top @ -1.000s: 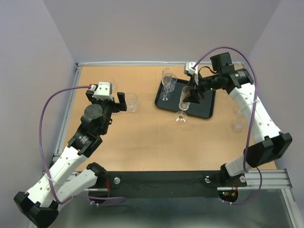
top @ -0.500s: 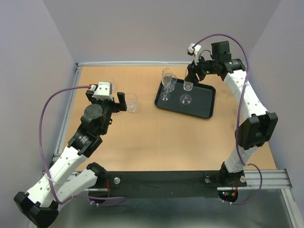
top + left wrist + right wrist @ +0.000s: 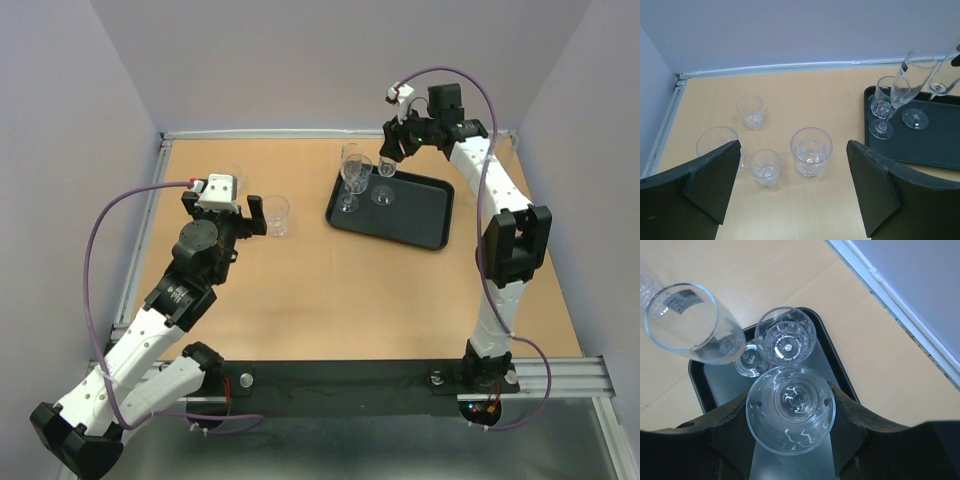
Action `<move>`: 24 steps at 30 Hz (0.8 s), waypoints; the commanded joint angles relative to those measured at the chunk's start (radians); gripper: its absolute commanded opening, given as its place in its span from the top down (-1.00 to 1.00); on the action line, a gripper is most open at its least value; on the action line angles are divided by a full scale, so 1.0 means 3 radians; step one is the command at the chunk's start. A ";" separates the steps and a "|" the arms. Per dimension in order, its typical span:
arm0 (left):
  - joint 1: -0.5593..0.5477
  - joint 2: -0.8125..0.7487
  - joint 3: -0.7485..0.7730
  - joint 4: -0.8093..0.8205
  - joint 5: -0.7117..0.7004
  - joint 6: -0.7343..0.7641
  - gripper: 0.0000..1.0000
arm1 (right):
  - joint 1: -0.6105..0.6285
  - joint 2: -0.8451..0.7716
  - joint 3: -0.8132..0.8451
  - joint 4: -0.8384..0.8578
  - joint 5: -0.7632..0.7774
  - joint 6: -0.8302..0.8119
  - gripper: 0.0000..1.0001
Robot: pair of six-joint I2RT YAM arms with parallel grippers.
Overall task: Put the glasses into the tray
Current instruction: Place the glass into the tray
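From above the clear glassware is only faint outlines, and the right gripper's [image 3: 790,418] fingertips show to the left of its wrist. Its wrist camera settles the matter: the two dark fingers are closed part-way around the bowl of a clear stemmed wine glass [image 3: 790,396], which hides its own stem and foot there. The left wrist view shows that foot low over the far-left corner of the flat black rectangular tray [image 3: 422,216], though whether it touches cannot be told. That view cuts off the tray's right side. Just left of the held glass, inside the same corner, stand a short clear ribbed tumbler [image 3: 786,336] and a tall clear flute [image 3: 687,322] with a small label near its rim. The left gripper [image 3: 792,149] hangs well left of the tray, jaws spread wide and empty. Beyond its fingers, on the pale wooden table [image 3: 330,290], sit a wide clear tumbler [image 3: 811,151], a small clear tumbler [image 3: 765,166] just left of it, a far clear tumbler [image 3: 751,111], and a clear tumbler at the left [image 3: 716,141], its lower part hidden by the left finger. The top view shows only one of these clearly.
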 commanded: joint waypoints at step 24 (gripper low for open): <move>0.0060 -0.0016 -0.0025 0.0196 -0.0033 0.0045 -0.97 | -0.0037 0.0364 0.0504 0.0715 0.0112 0.0332 -0.19</move>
